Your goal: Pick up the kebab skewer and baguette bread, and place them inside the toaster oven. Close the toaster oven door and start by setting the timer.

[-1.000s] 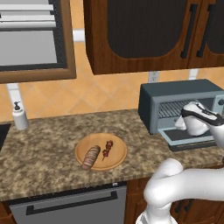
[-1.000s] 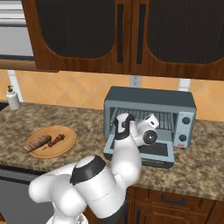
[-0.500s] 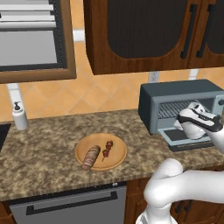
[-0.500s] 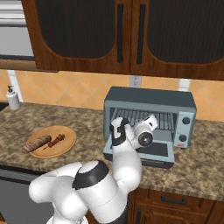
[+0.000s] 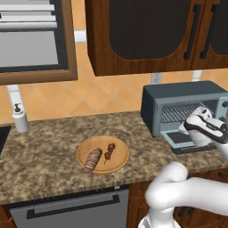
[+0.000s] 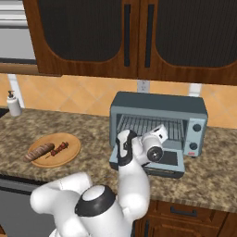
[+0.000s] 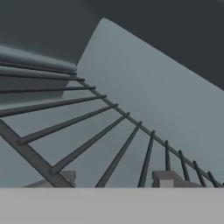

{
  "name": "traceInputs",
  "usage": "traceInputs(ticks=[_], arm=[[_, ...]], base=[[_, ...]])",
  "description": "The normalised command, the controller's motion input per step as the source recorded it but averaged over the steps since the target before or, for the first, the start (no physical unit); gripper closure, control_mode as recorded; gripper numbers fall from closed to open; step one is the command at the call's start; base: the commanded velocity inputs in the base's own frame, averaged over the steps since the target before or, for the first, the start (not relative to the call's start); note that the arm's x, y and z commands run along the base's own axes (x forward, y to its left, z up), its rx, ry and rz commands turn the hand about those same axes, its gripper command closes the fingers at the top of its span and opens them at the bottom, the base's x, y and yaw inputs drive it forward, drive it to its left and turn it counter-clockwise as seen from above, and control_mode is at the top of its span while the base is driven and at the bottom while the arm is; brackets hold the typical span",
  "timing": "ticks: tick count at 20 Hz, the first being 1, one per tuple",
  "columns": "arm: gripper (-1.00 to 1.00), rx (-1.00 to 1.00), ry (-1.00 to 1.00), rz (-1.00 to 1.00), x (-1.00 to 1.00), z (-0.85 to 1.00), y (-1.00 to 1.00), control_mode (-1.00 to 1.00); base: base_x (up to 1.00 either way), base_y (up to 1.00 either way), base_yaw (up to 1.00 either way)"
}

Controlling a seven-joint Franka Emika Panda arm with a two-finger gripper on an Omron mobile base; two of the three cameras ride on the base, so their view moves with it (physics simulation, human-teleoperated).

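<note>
While both foods sit on their plate, progress: nothing has been loaded, by my reading; the only step that looks done is the oven standing open.
Kebab skewer [image 5: 108,152]: lying on the round wooden plate [image 5: 122,163], on its right half, apart from the hand.
Baguette bread [image 5: 92,160]: on the same plate, left of the skewer, just beside it, angled toward the front edge of the table.
Plate position: mid-table, nearer the front edge than the wall, well to the left of the oven.
Toaster oven [image 6: 157,109]: at the right end of the table [image 5: 49,147], back against the tiled wall.
Toaster oven door [image 6: 169,158]: folded down flat in front of the cavity, glass facing up.
Oven contents: only the wire rack [image 7: 87,131]; no food on it.
Hand [image 7: 114,179]: reaching into the mouth of the oven right at the rack; the two finger tips stand apart with nothing between them. Whether they are closing on a rack wire I cannot tell.
Timer knobs [image 6: 198,127]: on the right face of the oven, untouched as far as the pictures show.
Left to do: fetch the skewer, fetch the bread, set both on the rack, lift the door shut, turn the timer.
Soap bottle [image 5: 19,119]: far left, near the back edge of the table, no part in the job.
Risk, as I judge it: the open door juts toward the front edge and lies in the arm's path to the plate.
</note>
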Motion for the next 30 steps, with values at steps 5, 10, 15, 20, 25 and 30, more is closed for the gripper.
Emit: traceInputs(ticks=[5,10,15,20,25,30], arm=[[1.00,0.20,0.05,0.00,-0.74,0.17,-0.24,-1.00],[1.00,0.18,0.07,0.00,-0.87,0.18,-0.36,-1.00],[1.00,0.13,0.11,0.00,-0.65,0.12,-0.39,-1.00],[1.00,0.06,0.12,0.00,-0.48,0.31,-0.43,-1.00],[1.00,0.09,0.05,0.00,-1.00,0.93,-0.30,-1.00],[1.00,0.08,0.16,-0.02,-0.74,1.00,0.20,-1.00]], base=[[0.00,0.00,0.00],[0.00,0.00,0.00],[0.00,0.00,0.00],[0.00,0.00,0.00],[0.00,0.00,0.00],[0.00,0.00,0.00]])
